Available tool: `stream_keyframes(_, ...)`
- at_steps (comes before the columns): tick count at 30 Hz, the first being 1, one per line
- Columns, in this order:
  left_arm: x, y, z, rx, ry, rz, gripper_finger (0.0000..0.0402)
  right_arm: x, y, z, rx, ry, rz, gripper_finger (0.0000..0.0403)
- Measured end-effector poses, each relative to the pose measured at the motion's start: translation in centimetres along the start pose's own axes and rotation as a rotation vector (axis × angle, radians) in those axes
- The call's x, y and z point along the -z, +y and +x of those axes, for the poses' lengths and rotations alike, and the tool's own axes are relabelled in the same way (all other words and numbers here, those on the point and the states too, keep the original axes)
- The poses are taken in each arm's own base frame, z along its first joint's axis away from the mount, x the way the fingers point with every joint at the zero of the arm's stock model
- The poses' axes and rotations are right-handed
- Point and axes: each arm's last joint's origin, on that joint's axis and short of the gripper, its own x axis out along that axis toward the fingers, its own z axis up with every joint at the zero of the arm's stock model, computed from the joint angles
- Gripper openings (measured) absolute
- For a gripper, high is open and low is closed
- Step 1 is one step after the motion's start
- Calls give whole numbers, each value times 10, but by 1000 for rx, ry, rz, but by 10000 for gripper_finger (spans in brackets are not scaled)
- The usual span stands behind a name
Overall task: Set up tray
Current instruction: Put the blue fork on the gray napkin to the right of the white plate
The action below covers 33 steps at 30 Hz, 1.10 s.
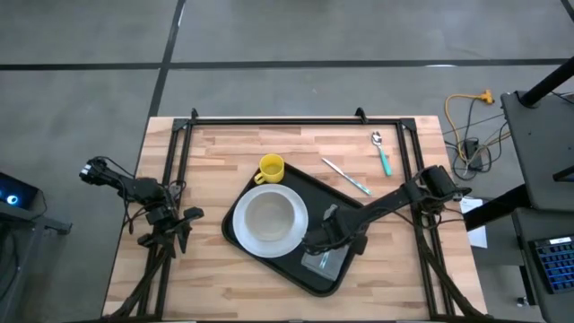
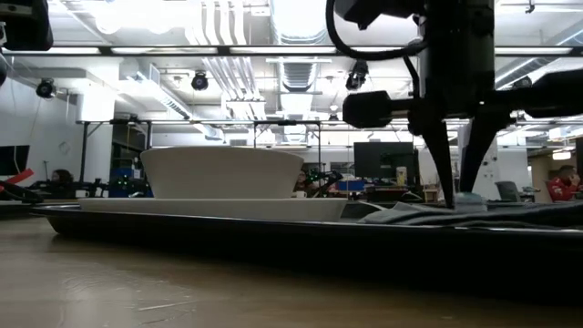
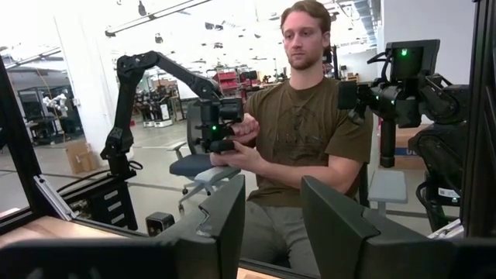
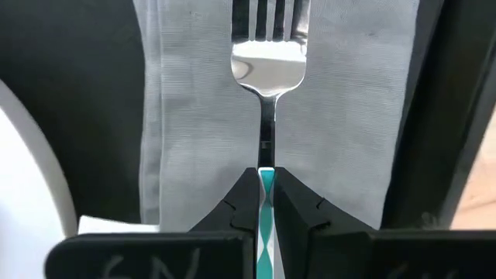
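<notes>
The wooden surface (image 1: 224, 152) carries the tray (image 1: 316, 190), which lies turned at an angle near the middle, somewhat toward the right arm's side. On the tray's left part sits a round white plate (image 1: 240, 235) with a white bowl (image 1: 269, 218) on it; in the low view the bowl (image 2: 221, 171) stands on the plate (image 2: 209, 208) above the tray's dark rim (image 2: 273, 230). On the tray's right part lies a folded grey napkin (image 4: 341, 116), just beside the plate. A fork (image 4: 268, 58) with a teal handle lies along the napkin, tines pointing away from the wrist. The right gripper (image 4: 266, 203) is down over the napkin, its jaws clenched on the fork's handle. A yellow mug (image 1: 270, 169) stands on the tray, in its far left corner. A knife (image 1: 347, 177) lies on the surface beyond the tray's far right edge, and a teal-handled spoon (image 1: 383, 152) rests near the surface's far right corner. The left gripper (image 1: 186, 218) waits at the left edge, its jaws released, fingers (image 3: 225, 225) apart. A person (image 3: 298, 132) sits beyond the surface.
</notes>
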Motion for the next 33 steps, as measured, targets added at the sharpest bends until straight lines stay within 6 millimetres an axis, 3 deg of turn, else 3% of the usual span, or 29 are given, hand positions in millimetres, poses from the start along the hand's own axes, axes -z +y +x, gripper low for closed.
stream_keyframes(6,0,0,0,0,0,0,112,-2,-2,10,-6,10,13,13)
stream_keyframes(27,0,0,0,0,0,0,112,1,-1,10,-19,44,22,14)
stream_keyframes(33,0,0,0,0,0,0,112,1,-1,9,-22,47,23,48)
